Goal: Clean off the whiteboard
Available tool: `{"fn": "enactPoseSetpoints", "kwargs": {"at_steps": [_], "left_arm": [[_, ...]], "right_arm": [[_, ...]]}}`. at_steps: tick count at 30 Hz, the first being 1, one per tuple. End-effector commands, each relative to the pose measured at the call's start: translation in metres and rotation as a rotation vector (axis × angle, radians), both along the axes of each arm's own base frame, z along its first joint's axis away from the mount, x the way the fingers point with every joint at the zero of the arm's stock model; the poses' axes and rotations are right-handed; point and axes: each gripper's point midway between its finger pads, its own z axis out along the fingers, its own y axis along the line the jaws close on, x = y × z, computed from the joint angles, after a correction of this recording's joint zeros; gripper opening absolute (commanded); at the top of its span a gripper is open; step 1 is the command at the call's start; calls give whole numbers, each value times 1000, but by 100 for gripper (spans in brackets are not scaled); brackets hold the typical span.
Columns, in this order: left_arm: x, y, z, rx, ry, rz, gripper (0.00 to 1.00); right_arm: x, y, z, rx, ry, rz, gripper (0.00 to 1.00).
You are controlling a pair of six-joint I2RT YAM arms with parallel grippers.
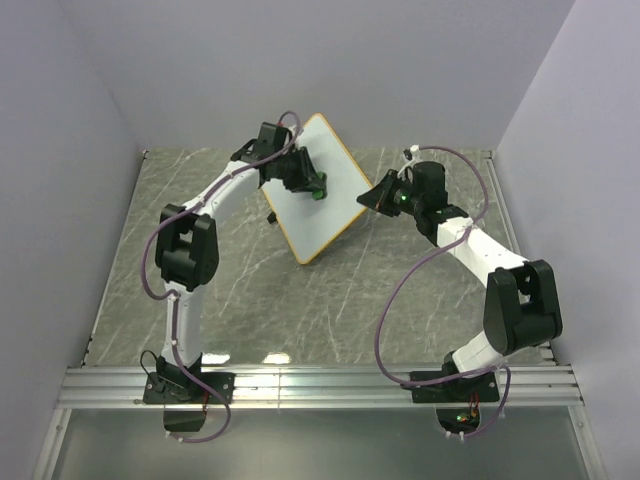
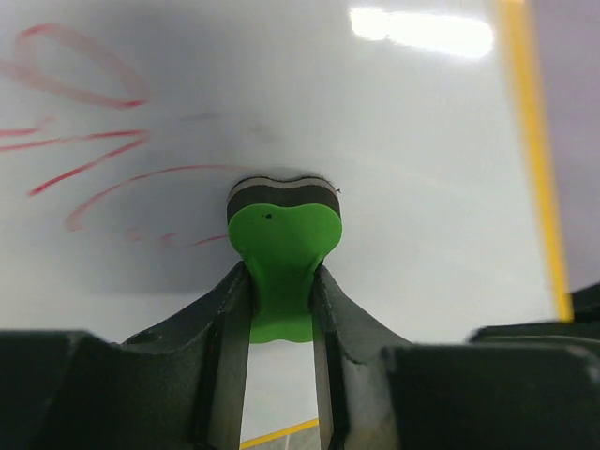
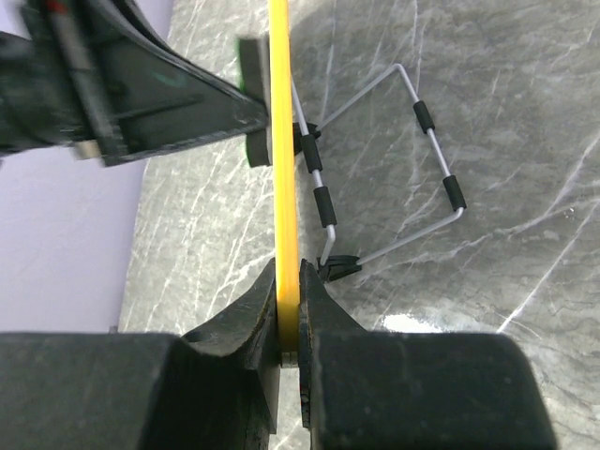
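The whiteboard (image 1: pixel 322 190), white with an orange-tan rim, stands tilted at the middle back of the table. Red scribbles (image 2: pixel 84 141) show on its face in the left wrist view. My left gripper (image 1: pixel 308 182) is shut on the small green eraser (image 2: pixel 281 246), whose dark felt side presses against the board just right of the scribbles. My right gripper (image 1: pixel 372 198) is shut on the board's right edge; in the right wrist view the rim (image 3: pixel 284 169) runs edge-on between my jaws. The wire stand (image 3: pixel 412 169) with black sleeves shows behind the board.
Grey marble tabletop (image 1: pixel 300 300) with lilac walls at the back and sides. An aluminium rail (image 1: pixel 320 385) runs along the near edge, with both arm bases bolted to it.
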Motion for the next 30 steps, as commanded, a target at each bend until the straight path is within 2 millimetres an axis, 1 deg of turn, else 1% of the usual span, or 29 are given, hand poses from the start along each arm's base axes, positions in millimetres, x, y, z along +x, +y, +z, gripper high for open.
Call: {"fn": "enactPoseSetpoints", "kwargs": {"at_steps": [1,2,3,4,6,7,8,9,10,12,13,14,15,17,18,19,20,22,23,24,26,27,29,30], "left_arm": [[1,45,-57,85,130,96,0],[-2,54,-67,101,161,112,0],[0,67,-76,108,183,137,0],[-5,74,-92,110,226,137,0],[-6,86,-104,122,257,145,0],[-7,88,-114,143,265,127,0],[-3,87,-111,147,253,119,0],[-4,84,-110,140,256,99,0],[0,79,-105,128,237,77,0],[1,66,-94,108,208,42,0],[5,60,-82,100,174,25,0],[5,53,-77,92,161,7,0],[3,38,-63,74,130,-34,0],[-2,21,-53,61,111,-75,0],[-9,5,-47,57,99,-109,0],[-10,-5,-39,51,86,-124,0],[-18,-22,-33,43,74,-160,0],[-26,-43,-20,-13,51,-213,0],[-32,-51,-17,-39,52,-238,0],[-41,-59,-11,-83,71,-275,0],[-44,-64,-11,-111,80,-293,0],[-44,-63,-12,-107,78,-299,0],[-36,-55,-17,-74,79,-263,0],[-32,-49,-25,-62,96,-241,0]], "right_arm": [[-24,-14,-56,-171,149,45,0],[-24,-16,-57,-175,150,45,0],[-24,-16,-56,-176,147,45,0],[-24,-16,-57,-175,149,45,0],[-23,-19,-57,-173,150,40,0],[-23,-20,-58,-173,155,39,0],[-23,-19,-59,-171,155,41,0],[-23,-19,-59,-173,155,43,0],[-23,-20,-59,-171,156,42,0],[-22,-19,-60,-169,160,44,0],[-22,-18,-61,-169,161,47,0],[-20,-18,-60,-168,162,46,0],[-19,-17,-61,-166,163,48,0],[-18,-17,-61,-164,164,47,0],[-18,-16,-61,-163,164,50,0],[-18,-15,-61,-161,163,51,0],[-17,-15,-61,-161,165,52,0],[-17,-15,-61,-159,166,52,0],[-17,-15,-61,-159,167,53,0],[-17,-15,-62,-161,169,55,0],[-17,-16,-62,-164,170,54,0],[-18,-15,-63,-166,170,57,0],[-18,-16,-62,-168,168,57,0],[-19,-16,-62,-168,171,55,0]]}}
